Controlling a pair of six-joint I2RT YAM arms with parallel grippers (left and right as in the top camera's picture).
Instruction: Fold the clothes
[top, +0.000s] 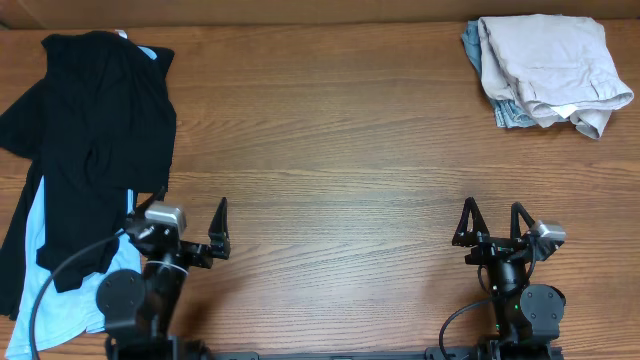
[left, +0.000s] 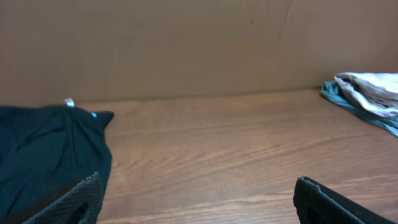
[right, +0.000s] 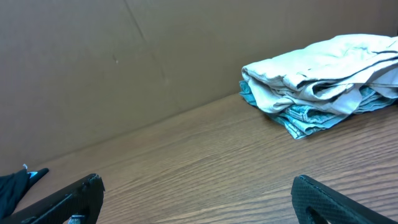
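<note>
A black top (top: 95, 140) lies spread at the table's left, over a light-blue shirt (top: 50, 285); the top also shows in the left wrist view (left: 43, 149). A folded white garment sits stacked on pale denim shorts (top: 512, 115) at the back right, also in the right wrist view (right: 323, 62) and at the far right of the left wrist view (left: 373, 90). My left gripper (top: 180, 222) is open and empty at the front left, its left finger by the black top's edge. My right gripper (top: 493, 218) is open and empty at the front right.
The wooden table (top: 330, 150) stretches between the two piles. A brown cardboard wall (left: 186, 43) stands along the table's back edge.
</note>
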